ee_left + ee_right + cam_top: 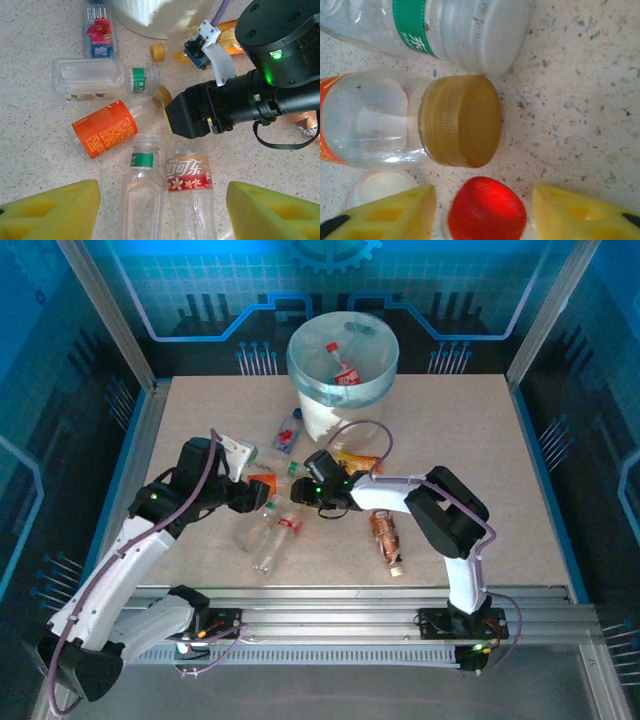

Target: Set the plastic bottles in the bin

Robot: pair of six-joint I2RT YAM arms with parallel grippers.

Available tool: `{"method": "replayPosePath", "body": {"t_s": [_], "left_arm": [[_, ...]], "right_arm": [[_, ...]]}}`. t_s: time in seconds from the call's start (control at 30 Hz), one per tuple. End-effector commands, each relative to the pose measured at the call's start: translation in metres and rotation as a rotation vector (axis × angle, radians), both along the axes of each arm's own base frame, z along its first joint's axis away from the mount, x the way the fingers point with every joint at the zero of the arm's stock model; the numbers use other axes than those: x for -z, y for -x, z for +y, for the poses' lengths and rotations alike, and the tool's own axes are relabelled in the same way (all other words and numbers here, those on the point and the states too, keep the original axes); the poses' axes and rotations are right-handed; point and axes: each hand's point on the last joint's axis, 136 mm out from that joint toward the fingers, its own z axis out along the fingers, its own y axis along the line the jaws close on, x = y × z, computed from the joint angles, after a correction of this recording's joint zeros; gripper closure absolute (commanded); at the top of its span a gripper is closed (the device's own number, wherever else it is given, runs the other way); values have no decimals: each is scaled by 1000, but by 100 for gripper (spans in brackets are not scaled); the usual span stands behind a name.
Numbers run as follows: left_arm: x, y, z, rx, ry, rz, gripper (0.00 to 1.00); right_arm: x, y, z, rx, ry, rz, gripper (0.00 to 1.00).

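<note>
Plastic bottles [285,535]: most lie loose on the bench [500,460], clustered at centre frame in the top view, just below the bin [375,380]. The bin stands at upper centre with a blue liner over its rim. Inside it is a binned bottle [345,373] with a red label, and at least one more by it.

Left wrist view:
- Fiji bottle [100,30] lies at upper left.
- Green-band bottle [90,77] lies crosswise below it.
- Orange-label bottle [105,127] lies tilted under that.
- At lower centre, a white-capped clear bottle [142,200] and a red-print bottle [189,195] lie side by side, necks up-frame.

A brown bottle [385,535] lies apart, right of the cluster in the top view, beside the right arm.

Left claw [163,192]: wide. Its yellow pads [50,212] sit at the lower corners, flanking those two lower bottles and gripping nothing.

Right claw [484,196]: spread, low over the bench. A red cap [487,212] sits between its pads with a thin gap on each side, not clamped. The gold cap [462,120] of the orange-label bottle lies just above it in frame. A white cap [380,185] is at lower left.
</note>
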Motion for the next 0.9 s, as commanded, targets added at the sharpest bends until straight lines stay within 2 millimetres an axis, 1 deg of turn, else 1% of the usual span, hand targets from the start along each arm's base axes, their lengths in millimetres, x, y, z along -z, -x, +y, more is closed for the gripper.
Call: {"method": "replayPosePath", "body": {"t_s": [0.0, 0.17, 0.23, 0.33, 0.43, 0.53, 0.63, 0.67, 0.73, 0.8, 0.83, 0.87], "left_arm": [[-7, -4, -4, 2, 31, -13, 31], [-16, -6, -5, 2, 41, -25, 32], [-20, -7, -6, 2, 47, -34, 31], [-30, -8, -7, -2, 56, -47, 32], [-43, -10, -7, -6, 74, -73, 32], [-62, -13, -9, -11, 101, -113, 32], [-88, -17, -10, -19, 128, -160, 32], [-102, -19, -11, -22, 143, -188, 33], [-128, -24, -12, -27, 168, -239, 33], [-157, -32, -15, -35, 197, -298, 35], [-171, -37, -16, -38, 211, -328, 35], [-184, -43, -17, -41, 225, -357, 35]], "right_arm": [[3, -6, -2, 26, -38, -1, 54], [-9, -7, -12, 41, -53, -40, 70], [-17, -6, -17, 48, -60, -62, 73], [-38, -4, -20, 45, -84, -105, 79], [-66, 3, -22, 32, -102, -167, 82], [-103, 14, -23, 5, -103, -258, 84], [-154, 28, -25, -44, -53, -400, 85], [-176, 31, -26, -65, -31, -457, 86], [-222, 35, -31, -100, 14, -574, 86], [-280, 32, -39, -119, 61, -713, 87], [-303, 29, -44, -122, 91, -772, 87], [-333, 25, -50, -121, 121, -844, 87]]}}
